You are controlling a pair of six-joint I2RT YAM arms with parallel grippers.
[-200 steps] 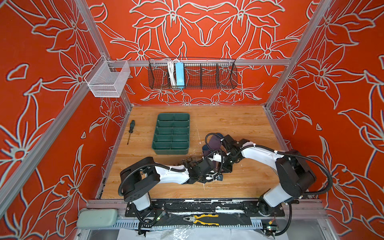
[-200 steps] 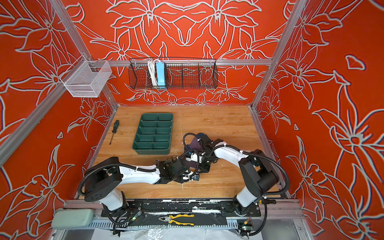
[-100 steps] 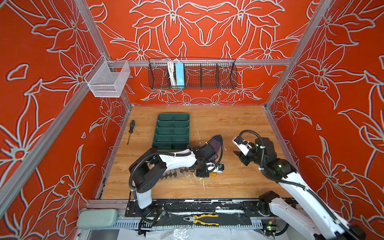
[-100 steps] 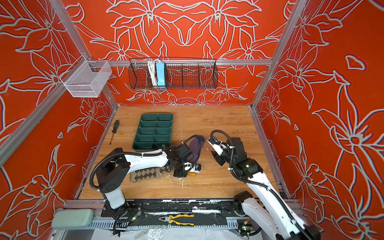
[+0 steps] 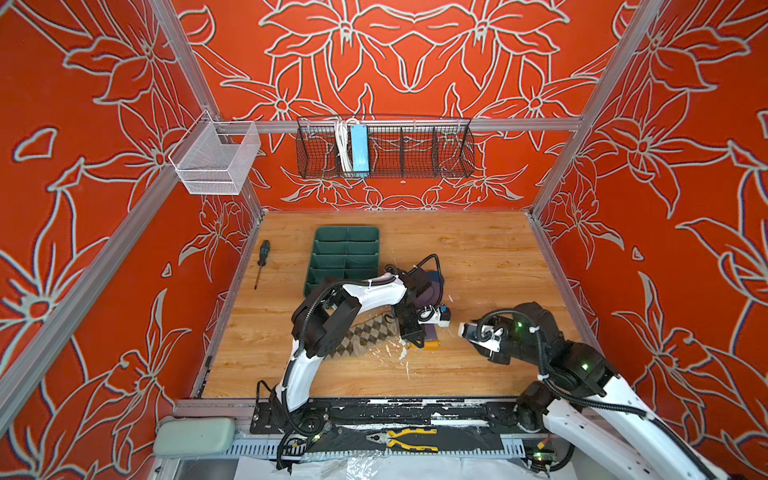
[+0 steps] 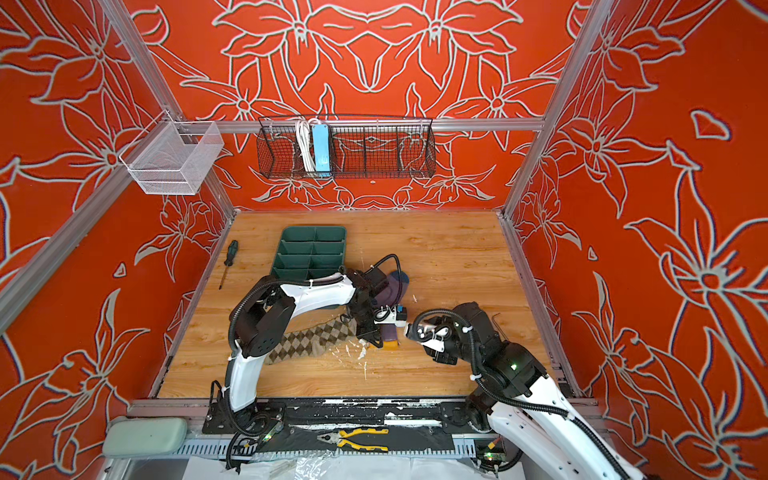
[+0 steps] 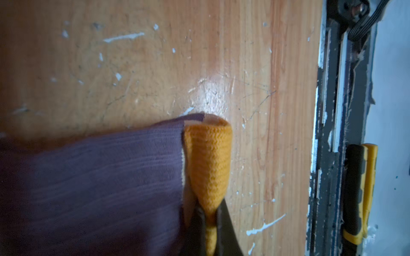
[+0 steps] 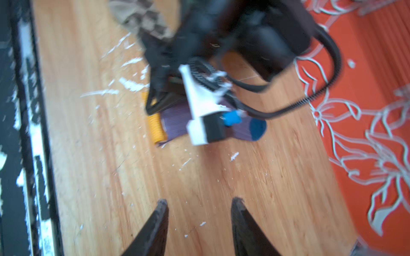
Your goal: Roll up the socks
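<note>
The purple ribbed sock [image 7: 99, 177] lies stretched on the wooden floor, its teal toe [image 8: 257, 129] toward the back. My left gripper [image 7: 209, 221] is shut on its yellow cuff [image 7: 208, 159], pinched between both fingers. In both top views the left gripper [image 5: 415, 336] stands over the cuff [image 6: 390, 344]. The beige argyle sock [image 5: 365, 336] lies flat to the left, partly under the left arm. My right gripper [image 8: 199, 200] is open and holds nothing. It hovers over bare wood to the right of the cuff.
A green compartment tray [image 5: 347, 257] sits behind the socks, and a screwdriver [image 5: 262, 259] lies by the left wall. A black wire basket [image 5: 384, 145] and a white mesh basket [image 5: 216, 158] hang on the walls. Pliers [image 5: 409, 438] lie on the front rail. White flecks dot the wood.
My right gripper left the socks, opened, and swung away to the right front. My left gripper stayed shut on the cuff. The argyle sock now lies partly uncovered.
</note>
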